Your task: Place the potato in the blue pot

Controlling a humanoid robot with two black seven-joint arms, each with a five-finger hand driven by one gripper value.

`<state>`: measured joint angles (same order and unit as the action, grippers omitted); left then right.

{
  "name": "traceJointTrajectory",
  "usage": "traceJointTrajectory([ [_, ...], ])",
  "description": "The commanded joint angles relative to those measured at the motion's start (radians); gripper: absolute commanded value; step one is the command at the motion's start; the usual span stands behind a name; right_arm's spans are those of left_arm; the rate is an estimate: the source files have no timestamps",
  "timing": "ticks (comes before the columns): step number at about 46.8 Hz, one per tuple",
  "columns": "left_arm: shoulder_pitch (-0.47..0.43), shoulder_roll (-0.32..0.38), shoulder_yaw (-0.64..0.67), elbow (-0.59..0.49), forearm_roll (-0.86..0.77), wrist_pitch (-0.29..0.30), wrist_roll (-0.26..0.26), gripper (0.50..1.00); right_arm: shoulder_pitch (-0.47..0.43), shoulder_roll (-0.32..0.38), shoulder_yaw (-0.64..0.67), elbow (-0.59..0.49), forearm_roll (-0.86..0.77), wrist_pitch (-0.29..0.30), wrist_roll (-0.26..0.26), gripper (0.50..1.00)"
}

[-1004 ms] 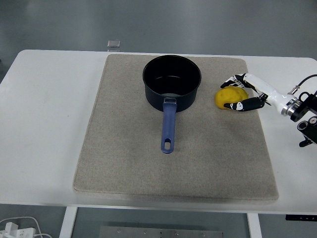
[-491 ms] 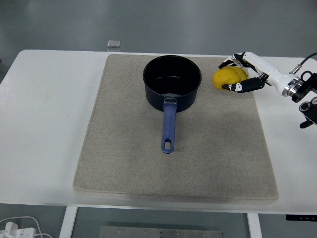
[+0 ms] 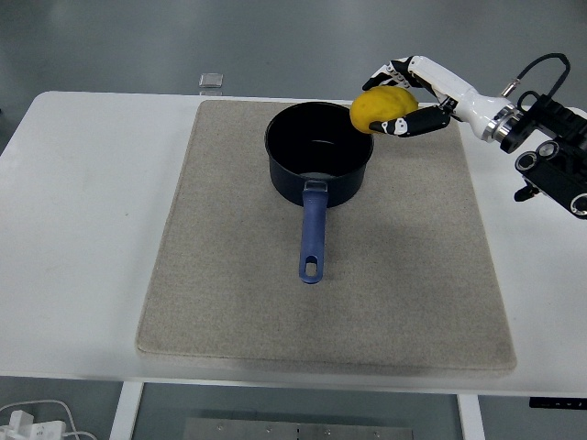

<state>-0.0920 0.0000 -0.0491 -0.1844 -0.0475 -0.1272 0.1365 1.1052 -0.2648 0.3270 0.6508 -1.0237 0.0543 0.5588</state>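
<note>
A yellow potato (image 3: 380,108) is held in the air by my right hand (image 3: 409,93), whose fingers curl around it. It hangs just above the right rim of the blue pot (image 3: 318,153). The pot stands at the back middle of the beige mat (image 3: 229,275), its blue handle (image 3: 312,238) pointing toward the near edge. The pot's inside looks dark and empty. The left arm is out of view.
The white table (image 3: 83,238) carries the mat. A small clear square object (image 3: 211,82) lies at the far edge, left of the pot. My right forearm with its cables (image 3: 546,137) reaches in from the right.
My right hand has lifted the potato off the mat and carried it up and to the left, from beside the pot to over its right rim.
</note>
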Motion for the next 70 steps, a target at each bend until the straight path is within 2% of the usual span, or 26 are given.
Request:
traceJointTrajectory([
  [1,0.0,0.0,-0.001,-0.006,0.0,-0.002,0.0,0.999,0.013,0.042,0.0,-0.02,-0.001,-0.002,-0.014,0.5],
  [9,0.0,0.0,-0.001,-0.02,0.0,-0.002,0.0,0.999,0.028,0.134,0.0,-0.103,-0.001,-0.002,-0.023,0.5],
  [20,0.0,0.0,-0.001,-0.033,0.0,-0.002,0.0,0.999,0.039,0.196,0.003,-0.148,-0.001,-0.007,-0.023,0.5],
  [34,0.0,0.0,-0.001,-0.03,0.0,-0.002,0.0,0.999,0.035,0.205,0.004,-0.155,0.001,-0.027,-0.023,0.5],
  [47,0.0,0.0,0.0,-0.03,0.0,-0.002,0.0,0.999,0.032,0.259,0.004,-0.181,0.001,-0.034,-0.023,0.5],
  [70,0.0,0.0,-0.001,-0.021,0.0,0.0,0.0,0.999,0.019,0.265,0.004,-0.188,0.001,-0.05,-0.023,0.5],
])
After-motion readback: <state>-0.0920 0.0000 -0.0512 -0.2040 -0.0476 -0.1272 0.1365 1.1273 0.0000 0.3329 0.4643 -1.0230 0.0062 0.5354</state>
